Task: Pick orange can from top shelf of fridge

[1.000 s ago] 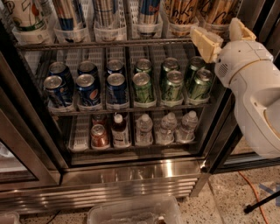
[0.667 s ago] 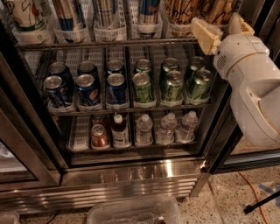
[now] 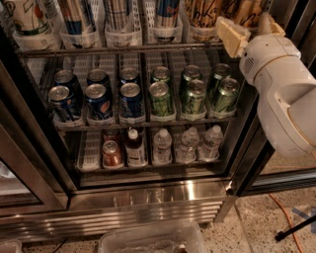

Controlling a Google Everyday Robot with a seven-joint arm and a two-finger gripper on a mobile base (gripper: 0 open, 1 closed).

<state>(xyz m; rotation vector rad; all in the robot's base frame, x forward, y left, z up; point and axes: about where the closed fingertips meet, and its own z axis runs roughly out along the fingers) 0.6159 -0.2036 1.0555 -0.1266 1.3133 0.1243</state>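
The fridge [image 3: 148, 205] stands open in the camera view. On its top shelf [image 3: 123, 49], two orange cans with black lettering stand in clear trays at the right, one [image 3: 205, 12] beside the other [image 3: 245, 11]; their tops are cut off by the picture's edge. My gripper [image 3: 249, 30] is up at the shelf's right end, open, with one cream finger [image 3: 231, 35] left of the rightmost orange can's base and the other finger [image 3: 270, 24] to its right. I cannot tell whether the fingers touch the can.
A white can stands in the top shelf's leftmost lane, with tall blue-and-silver cans [image 3: 118, 15] right of it. The rack below holds short blue cans [image 3: 98, 99] and green cans [image 3: 192, 94]; bottles [image 3: 163, 146] stand lowest. A glass door frame [image 3: 29, 163] is at left. A plastic bin [image 3: 153, 239] and an orange cable [image 3: 284, 217] lie on the floor.
My gripper and arm have moved up and slightly left, closer to the rightmost orange can on the top shelf. The cans have not moved.
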